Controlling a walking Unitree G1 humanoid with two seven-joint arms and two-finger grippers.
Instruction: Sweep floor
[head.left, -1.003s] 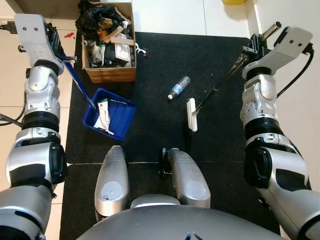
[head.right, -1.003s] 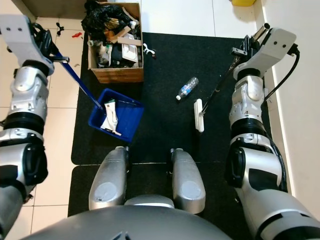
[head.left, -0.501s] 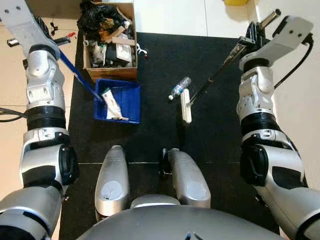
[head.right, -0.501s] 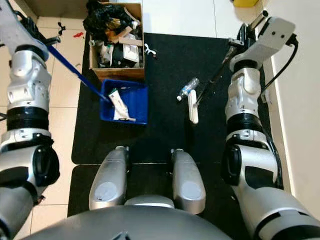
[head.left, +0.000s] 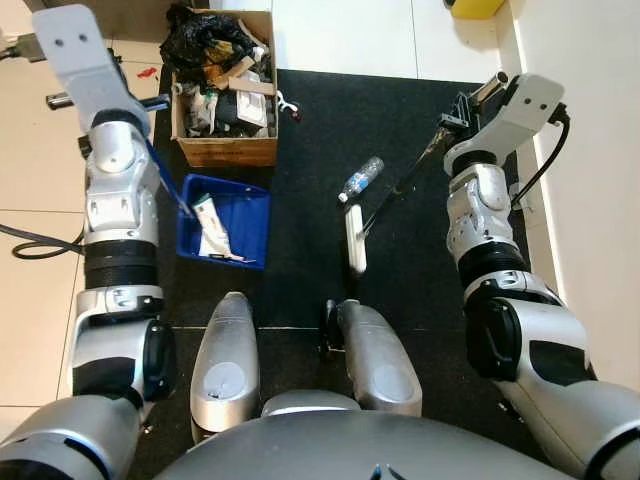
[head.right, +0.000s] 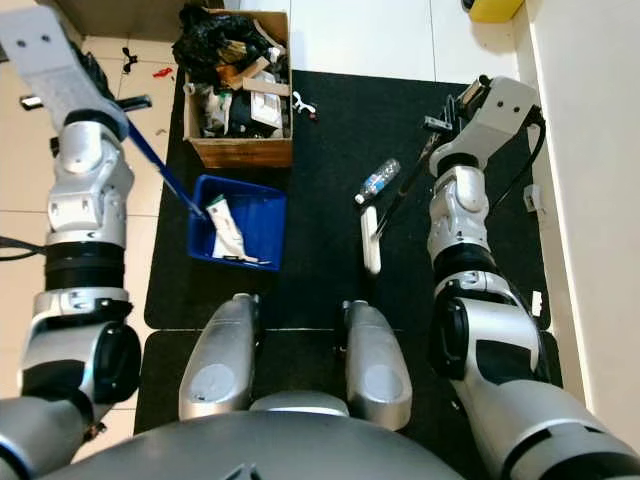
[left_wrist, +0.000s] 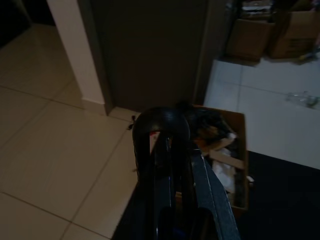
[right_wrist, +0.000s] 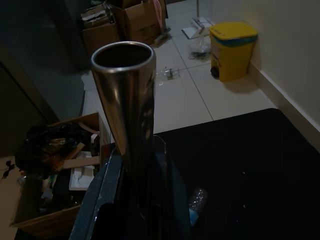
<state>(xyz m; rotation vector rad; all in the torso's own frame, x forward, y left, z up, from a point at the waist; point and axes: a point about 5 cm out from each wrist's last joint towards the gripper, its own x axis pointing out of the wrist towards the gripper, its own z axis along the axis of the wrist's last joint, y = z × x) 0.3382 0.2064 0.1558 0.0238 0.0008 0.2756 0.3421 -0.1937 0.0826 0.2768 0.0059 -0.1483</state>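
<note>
Right end effector (head.left: 462, 108) clamped on metal-handled white-headed broom (head.left: 353, 238) near clear plastic bottle (head.left: 359, 177); left end effector (head.left: 150, 103) clamps blue plastic dustpan (head.left: 225, 218) as catcher.

On the mat (head.left: 420, 290), dustpan (head.left: 225, 218) left, bottle (head.left: 359, 177) right, box (head.left: 224, 85) behind.

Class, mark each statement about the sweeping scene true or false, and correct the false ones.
1. The bottle lies on the black mat. True.
2. The dustpan is red. False: it is blue.
3. The right gripper holds the broom handle. True.
4. The cardboard box is empty. False: it is full of rubbish.
5. The dustpan lies beyond the box. False: it lies nearer the robot than the box.
</note>
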